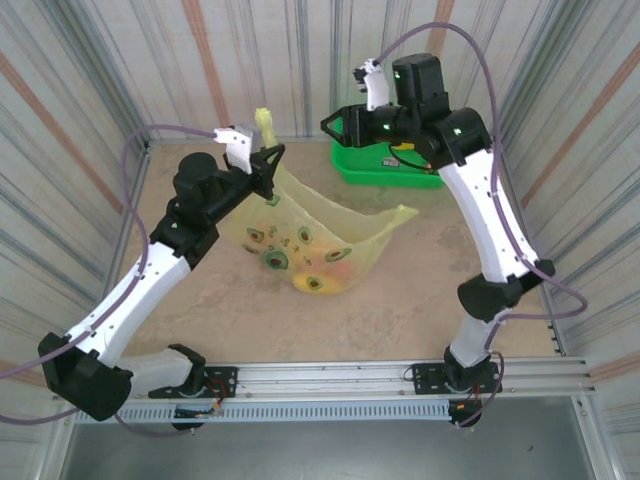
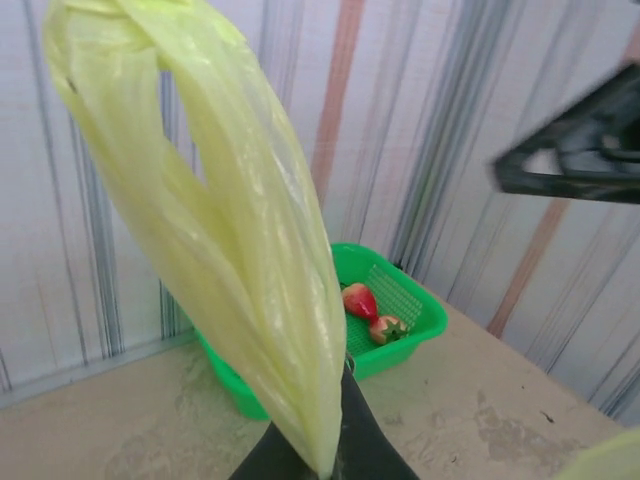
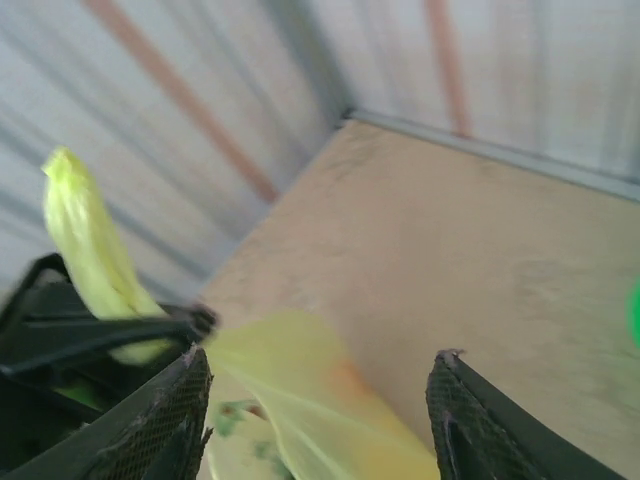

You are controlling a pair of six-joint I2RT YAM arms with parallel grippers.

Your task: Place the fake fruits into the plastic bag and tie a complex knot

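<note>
The left gripper (image 1: 268,180) is clamped tight on 1 handle of the plastic bag (image 1: 320,240), and the yellow-green strip stands up out of the closed fingers (image 2: 380,460), held above the table (image 1: 420,310). The bag's body sags down to the middle of the table, with the orange of the fake fruits (image 1: 337,256) glowing through the film. The right gripper (image 1: 330,126) hangs high beside the green basket (image 1: 385,172), fingers spread wide, gripping nothing. 2 strawberries (image 2: 362,301) lie in that basket.
</note>
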